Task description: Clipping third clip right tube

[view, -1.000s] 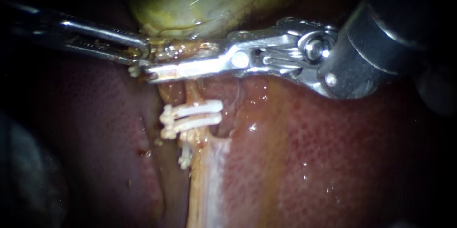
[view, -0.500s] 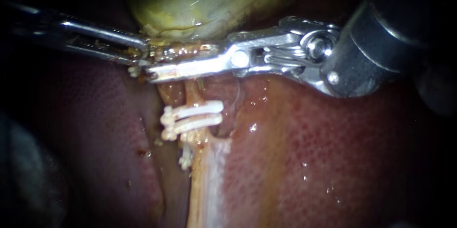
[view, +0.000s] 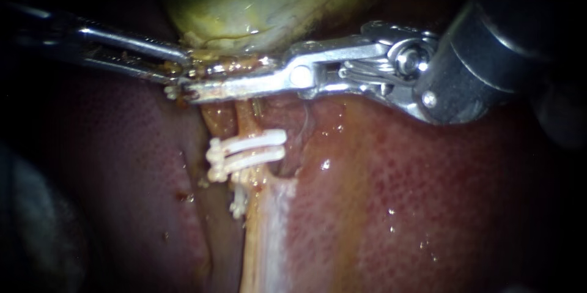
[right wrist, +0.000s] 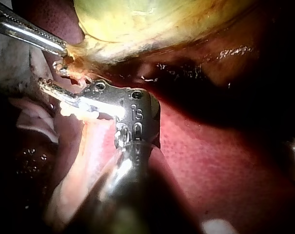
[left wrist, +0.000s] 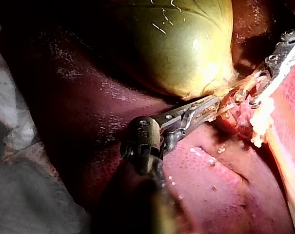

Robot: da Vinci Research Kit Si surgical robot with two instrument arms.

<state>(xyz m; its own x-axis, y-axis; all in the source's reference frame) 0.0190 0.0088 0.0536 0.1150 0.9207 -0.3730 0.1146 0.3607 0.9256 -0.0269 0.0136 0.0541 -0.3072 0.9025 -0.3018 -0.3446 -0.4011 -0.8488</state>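
Closest to us the liver (view: 428, 195) lies wide and red, and the tube (view: 264, 232) lies in a groove down the liver's middle. The tube is long, thin and pale. Its long way runs from the near side of the liver straight away from us, and its far end points at the gallbladder (view: 263, 5). A bit farther along, two white clips (view: 251, 149) sit on the tube, one just beside the other. They lie across it like rungs. Past the clips, our right instrument (view: 192, 83) comes in from the upper right. Its two long silver jaws also lie across the tube, the same way as the clips, between the clips and the gallbladder. The jaws are still open, one on each side of the tube, with orange tissue in the gap between them. Their tips reach just past the tube, close to the tip of our left instrument (view: 182, 63). That one comes in from the left, and its jaws are clamped on the orange tissue at the gallbladder's narrow end. Farthest away is the gallbladder itself, round, shiny and yellow-green, at the liver's far side.
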